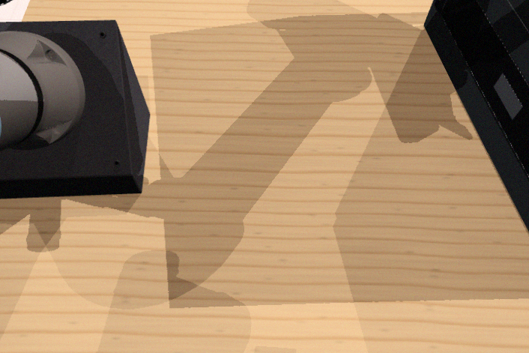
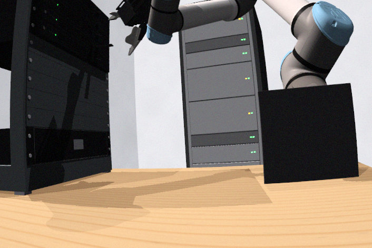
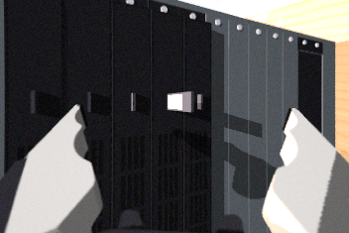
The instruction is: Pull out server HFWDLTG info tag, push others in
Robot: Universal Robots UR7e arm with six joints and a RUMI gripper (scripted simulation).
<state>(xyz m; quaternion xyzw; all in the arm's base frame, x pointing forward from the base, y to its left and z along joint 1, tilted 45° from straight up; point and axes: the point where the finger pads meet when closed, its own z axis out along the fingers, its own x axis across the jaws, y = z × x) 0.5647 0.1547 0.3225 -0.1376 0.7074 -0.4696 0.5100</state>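
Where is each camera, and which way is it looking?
Top: above the table, looking down; shows the arm's black base and the rack.
Exterior: low on the table, looking across at the rack, arm and open pincer.
Wrist: behind the fingers, facing the rack's front.
All three show the rack.
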